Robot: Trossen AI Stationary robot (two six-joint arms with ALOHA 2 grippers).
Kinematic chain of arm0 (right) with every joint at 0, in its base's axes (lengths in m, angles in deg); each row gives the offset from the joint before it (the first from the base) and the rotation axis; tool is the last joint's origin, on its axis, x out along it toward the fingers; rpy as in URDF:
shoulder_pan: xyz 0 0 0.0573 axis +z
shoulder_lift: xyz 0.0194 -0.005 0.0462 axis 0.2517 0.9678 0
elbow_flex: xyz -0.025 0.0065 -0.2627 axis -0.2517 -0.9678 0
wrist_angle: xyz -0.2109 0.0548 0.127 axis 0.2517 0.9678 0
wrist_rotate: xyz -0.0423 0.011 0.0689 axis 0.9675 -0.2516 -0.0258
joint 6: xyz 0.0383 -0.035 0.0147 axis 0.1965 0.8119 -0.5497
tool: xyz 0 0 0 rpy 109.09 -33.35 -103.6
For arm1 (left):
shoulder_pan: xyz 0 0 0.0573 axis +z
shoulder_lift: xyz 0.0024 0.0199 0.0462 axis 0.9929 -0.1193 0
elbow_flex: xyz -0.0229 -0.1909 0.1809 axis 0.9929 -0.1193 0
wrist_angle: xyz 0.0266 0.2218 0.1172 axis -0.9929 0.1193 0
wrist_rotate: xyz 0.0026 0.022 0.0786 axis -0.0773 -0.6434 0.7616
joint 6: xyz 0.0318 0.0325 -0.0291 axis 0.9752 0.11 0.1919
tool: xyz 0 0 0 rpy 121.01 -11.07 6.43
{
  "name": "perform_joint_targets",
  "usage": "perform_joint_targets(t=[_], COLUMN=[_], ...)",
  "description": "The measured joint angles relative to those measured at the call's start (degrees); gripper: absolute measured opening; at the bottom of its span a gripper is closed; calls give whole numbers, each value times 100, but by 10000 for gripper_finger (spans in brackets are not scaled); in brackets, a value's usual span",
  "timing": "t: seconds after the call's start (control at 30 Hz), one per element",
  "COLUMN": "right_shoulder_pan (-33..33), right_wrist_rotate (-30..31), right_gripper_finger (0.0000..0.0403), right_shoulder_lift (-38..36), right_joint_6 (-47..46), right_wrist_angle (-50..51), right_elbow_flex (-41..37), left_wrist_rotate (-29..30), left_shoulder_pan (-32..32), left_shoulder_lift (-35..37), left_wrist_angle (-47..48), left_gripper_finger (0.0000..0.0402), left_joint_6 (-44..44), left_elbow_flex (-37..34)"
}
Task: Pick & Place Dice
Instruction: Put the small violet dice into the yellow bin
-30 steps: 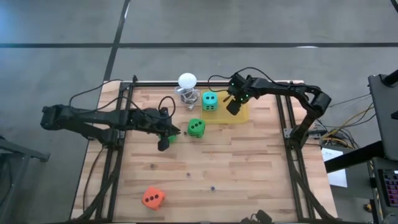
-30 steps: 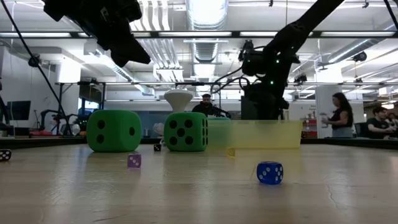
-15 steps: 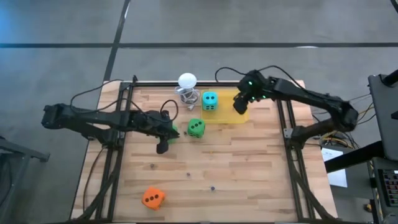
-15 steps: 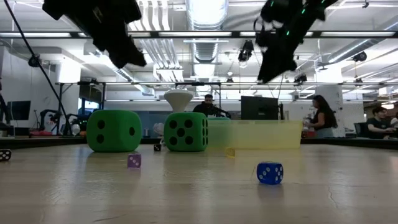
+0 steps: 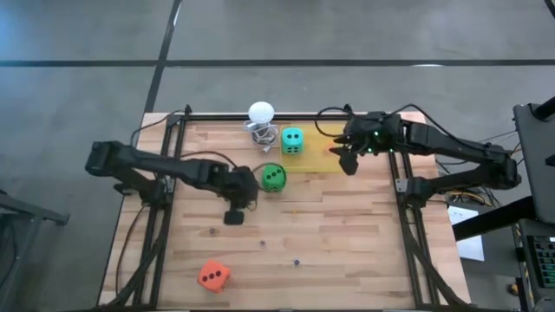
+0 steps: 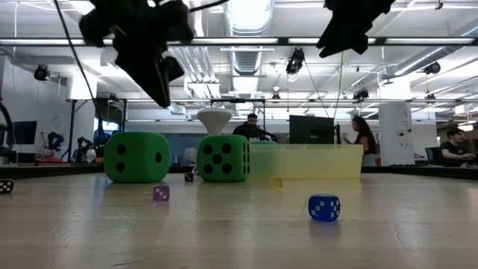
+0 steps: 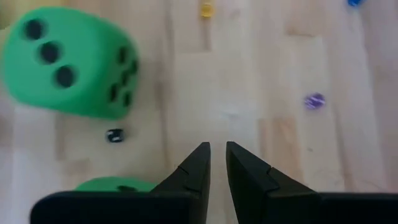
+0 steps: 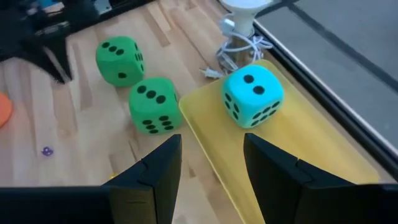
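The left gripper (image 5: 235, 216) hangs above the bare wooden table (image 5: 329, 234) near its middle, its arm stretched in from the left; its two dark fingers (image 7: 198, 163) are nearly closed, a narrow gap between them, holding nothing. The right gripper (image 5: 349, 160) hovers over the right end of the flat yellow tray (image 5: 323, 161) at the far side, its fingers (image 8: 160, 162) spread apart and empty.

The teal soft cube with black pips (image 5: 293, 140) sits on the left part of that tray. One bright green soft cube (image 5: 273, 178) stands on the table just near of the tray; the other bright green cube (image 8: 119, 60) lies close to its left, beside the left gripper. The orange-red soft cube (image 5: 212, 276) rests well apart at the near left.

In the high view the left arm covers most of the second green cube, while the right wrist view and the low view show both side by side. The low view also shows a small blue die (image 6: 323, 207) and a small purple die (image 6: 160, 193).
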State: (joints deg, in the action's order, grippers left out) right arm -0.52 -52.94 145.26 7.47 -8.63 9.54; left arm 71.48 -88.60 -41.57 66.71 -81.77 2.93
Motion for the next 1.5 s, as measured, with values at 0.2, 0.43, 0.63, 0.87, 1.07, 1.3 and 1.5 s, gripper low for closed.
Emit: perform_joint_targets(t=[0.2, 0.43, 0.63, 0.87, 1.07, 1.3, 1.5], right_shoulder_pan=[197, 254, 429, 768, 905, 934, 936], right_wrist_rotate=[389, 386, 381, 389, 446, 545, 544], right_gripper_finger=[166, 166, 166, 166, 166, 166, 166], right_shoulder_lift=[-7, -19, -99, -269, -352, -352, -352], right_joint_6=[-17, -56, -189, -419, -548, -575, -575], right_wrist_angle=[129, 126, 120, 120, 122, 122, 128], right_elbow_flex=[-142, -396, -407, -407, -407, -407, -407], left_wrist_rotate=[149, 660, 794, 683, 469, 470, 474], left_shoulder_pan=[-729, -1376, -1491, -1610, -1701, -1722, -1718], left_shoulder_lift=[-459, -1059, -1588, -1958, -2103, -2253, -2544], left_wrist_angle=[37, -462, -533, -562, -903, -1050, -1128], left_gripper_finger=[59, 89, 151, 213, 228, 220, 211], left_joint_6=[601, 928, 601, 575, 587, 694, 804], left_elbow_flex=[360, 380, 633, 844, 822, 787, 774])
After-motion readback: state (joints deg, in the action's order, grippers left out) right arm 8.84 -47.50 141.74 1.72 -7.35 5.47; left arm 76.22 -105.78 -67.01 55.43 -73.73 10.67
